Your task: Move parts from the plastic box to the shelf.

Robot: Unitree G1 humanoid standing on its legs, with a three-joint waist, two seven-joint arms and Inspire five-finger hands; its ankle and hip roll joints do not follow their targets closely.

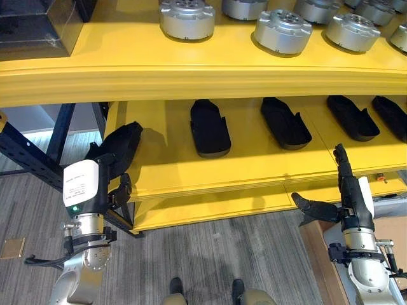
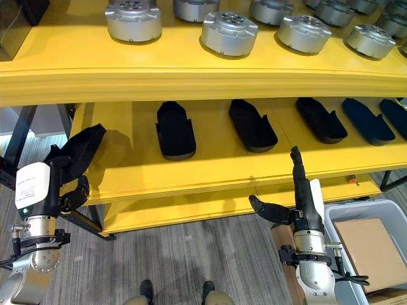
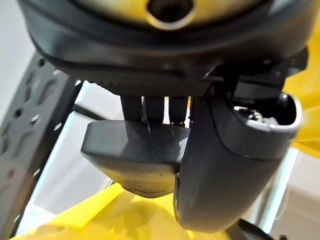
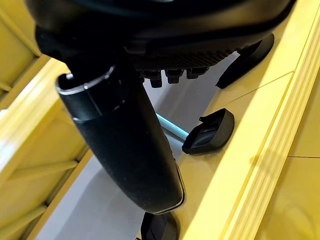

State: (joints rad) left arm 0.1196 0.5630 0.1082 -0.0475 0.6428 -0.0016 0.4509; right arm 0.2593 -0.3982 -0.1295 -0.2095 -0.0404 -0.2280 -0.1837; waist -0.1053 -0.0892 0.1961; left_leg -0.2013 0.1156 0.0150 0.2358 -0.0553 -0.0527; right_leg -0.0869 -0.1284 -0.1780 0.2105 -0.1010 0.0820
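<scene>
Left hand (image 1: 105,181): fingers wrapped around a black part (image 1: 121,145), holding it at the left end of the yellow shelf (image 1: 254,168).
Right hand (image 2: 299,190): fingers straight, thumb out, holding nothing, just in front of the shelf edge.
Plastic box (image 2: 388,213): grey, low on the right, with brown cardboard (image 2: 369,244) inside.
Middle shelf: more black parts (image 1: 210,127) in a row.
Top shelf: round silver parts (image 1: 282,30).

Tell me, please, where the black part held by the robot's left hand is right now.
The black moulded plastic part is in the left hand, at the left end of the yellow middle shelf, left of the nearest black part lying there.
</scene>
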